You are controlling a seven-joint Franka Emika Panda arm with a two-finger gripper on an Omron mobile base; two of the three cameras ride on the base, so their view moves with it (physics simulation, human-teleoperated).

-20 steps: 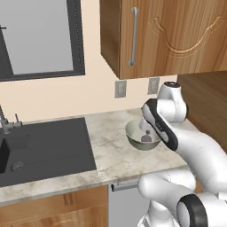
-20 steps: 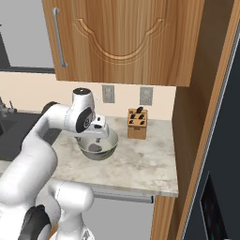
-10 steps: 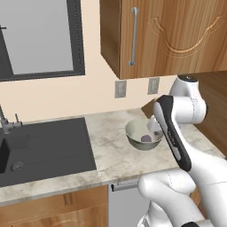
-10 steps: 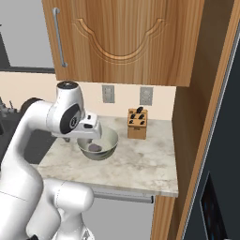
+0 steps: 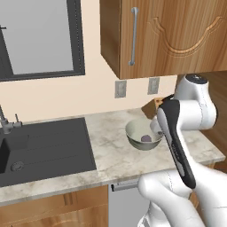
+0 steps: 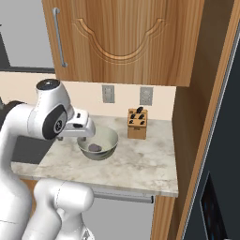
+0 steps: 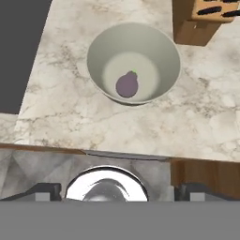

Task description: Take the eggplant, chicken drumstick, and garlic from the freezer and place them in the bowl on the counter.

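Note:
The eggplant (image 7: 127, 85), a small dark purple lump, lies at the bottom of the grey-green bowl (image 7: 98, 42) on the marbled counter (image 7: 61, 108). The base views show the eggplant (image 5: 145, 138) (image 6: 95, 147) inside the bowl (image 5: 133, 133) (image 6: 110, 138) too. My gripper (image 7: 119, 191) hovers above the counter's front edge, back from the bowl, open, with nothing between its widely spread fingertips (image 7: 47, 191). The hand (image 6: 79, 125) sits just left of the bowl in the right base view. The freezer (image 6: 220, 178) stands at the far right. The chicken drumstick and garlic are out of view.
A wooden knife block (image 6: 137, 123) (image 7: 197, 18) stands behind the bowl against the wall. A black sink (image 5: 44, 146) (image 7: 18, 47) is set into the counter to the left. A wooden wall cupboard (image 6: 122, 37) hangs overhead.
The hand has risen out of the bowl and drawn back toward the counter's front edge. The eggplant stays in the bowl. The jaws remain wide.

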